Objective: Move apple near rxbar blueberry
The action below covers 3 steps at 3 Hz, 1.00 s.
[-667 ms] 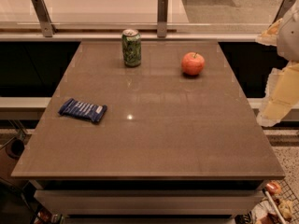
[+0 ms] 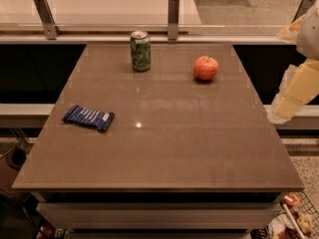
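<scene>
One each: apple (image 2: pixel 206 67), rxbar blueberry (image 2: pixel 88 117), can (image 2: pixel 140 51), and jaws at right edge.

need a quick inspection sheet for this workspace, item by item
surface: brown table, flat and glossy, with a small light glint near the middle
job's things: apple sits stem up at the far right; rxbar blueberry lies flat near the left edge; they are well apart
clutter: green can stands upright at the far edge, left of the apple, not touching it
grippers: gripper is beyond the table's right edge, apart from the apple
cables: nothing seen
surroundings: pale counter with metal posts behind the table
</scene>
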### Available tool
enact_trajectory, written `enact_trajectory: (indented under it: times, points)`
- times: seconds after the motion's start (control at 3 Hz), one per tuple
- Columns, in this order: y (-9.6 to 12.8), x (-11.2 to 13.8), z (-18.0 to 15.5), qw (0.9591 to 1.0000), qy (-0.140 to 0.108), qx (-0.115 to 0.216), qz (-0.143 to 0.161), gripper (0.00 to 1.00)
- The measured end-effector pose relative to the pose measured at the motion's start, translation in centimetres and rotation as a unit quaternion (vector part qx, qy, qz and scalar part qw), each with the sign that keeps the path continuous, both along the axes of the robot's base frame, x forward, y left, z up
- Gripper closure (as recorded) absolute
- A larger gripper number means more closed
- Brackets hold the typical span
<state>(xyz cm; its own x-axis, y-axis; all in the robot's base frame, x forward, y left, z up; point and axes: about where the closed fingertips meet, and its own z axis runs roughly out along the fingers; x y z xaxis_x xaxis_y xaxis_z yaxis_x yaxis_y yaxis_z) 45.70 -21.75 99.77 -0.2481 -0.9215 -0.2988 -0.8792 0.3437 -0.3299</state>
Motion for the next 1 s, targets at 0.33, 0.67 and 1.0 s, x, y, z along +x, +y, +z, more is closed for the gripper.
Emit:
enact_trajectory:
  times: [0.33, 0.67, 1.0]
  points:
    - [-0.7, 2.0, -0.5, 0.9964, -0.035, 0.065, -0.043, 0.0]
    - [-1.0, 4.5, -1.4, 0.9839, -0.075, 0.139, -0.084, 0.0]
    - [-0.5, 8.2, -1.9, 0.9644, -0.118, 0.213, -0.103, 0.0]
